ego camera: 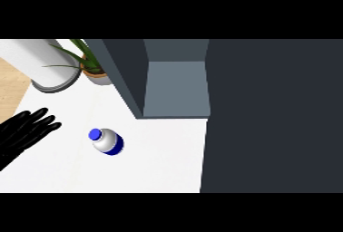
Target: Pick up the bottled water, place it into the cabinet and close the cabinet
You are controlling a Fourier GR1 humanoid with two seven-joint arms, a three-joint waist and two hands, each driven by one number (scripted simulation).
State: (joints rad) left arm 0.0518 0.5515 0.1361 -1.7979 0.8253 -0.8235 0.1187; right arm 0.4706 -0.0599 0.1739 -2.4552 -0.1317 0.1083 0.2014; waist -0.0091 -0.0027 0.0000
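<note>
Head view: small silvery bottled water with blue cap stands upright on white counter; black left hand, fingers spread wide, rests left.

- No text, number, brand or sign can be read anywhere in the head view.
- The bottled water, left of the frame's centre, carries a blue band, but no lettering on it can be made out.
</note>
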